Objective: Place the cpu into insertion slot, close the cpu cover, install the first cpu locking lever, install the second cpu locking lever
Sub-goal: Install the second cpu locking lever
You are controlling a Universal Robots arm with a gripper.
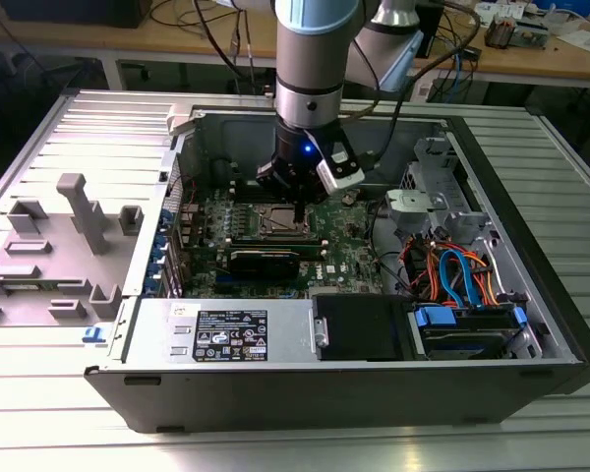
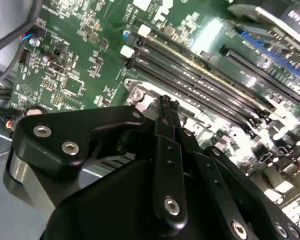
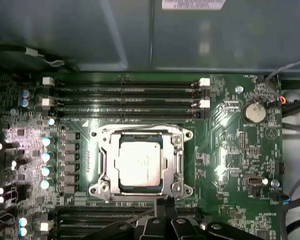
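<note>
My black multi-link claw (image 3: 165, 202) hangs inside the open grey metal computer case (image 1: 531, 295), directly over the green motherboard (image 3: 230, 150), and its fingertips (image 2: 167, 104) are pressed together with nothing pinched between them. In the first wrist view the tips sit at the edge of the square insertion slot with its silver metal rim (image 3: 102, 187), on the side facing the nearer bank of long black memory slots (image 3: 90, 215). The small flat square cpu with the dull silver-grey metal top (image 3: 140, 165) lies seated in that slot, level and square to the rim. The thin silver metal cpu cover with the square window (image 3: 179, 150) is down over the chip, its frame bordering the metal top on all sides. I cannot tell whether either locking lever is latched. A second bank of black memory slots (image 3: 125, 100) runs along the far side of the socket, and a round silver coin cell (image 3: 254, 112) sits further along the board. In the exterior view my grey arm (image 1: 310, 88) descends from above into the middle of the case, with the socket below my claw (image 1: 285, 211); a silver power supply box (image 1: 221, 334) lies along the near wall, and a bundle of orange and blue cables (image 1: 452, 270) occupies the exterior view's right.
</note>
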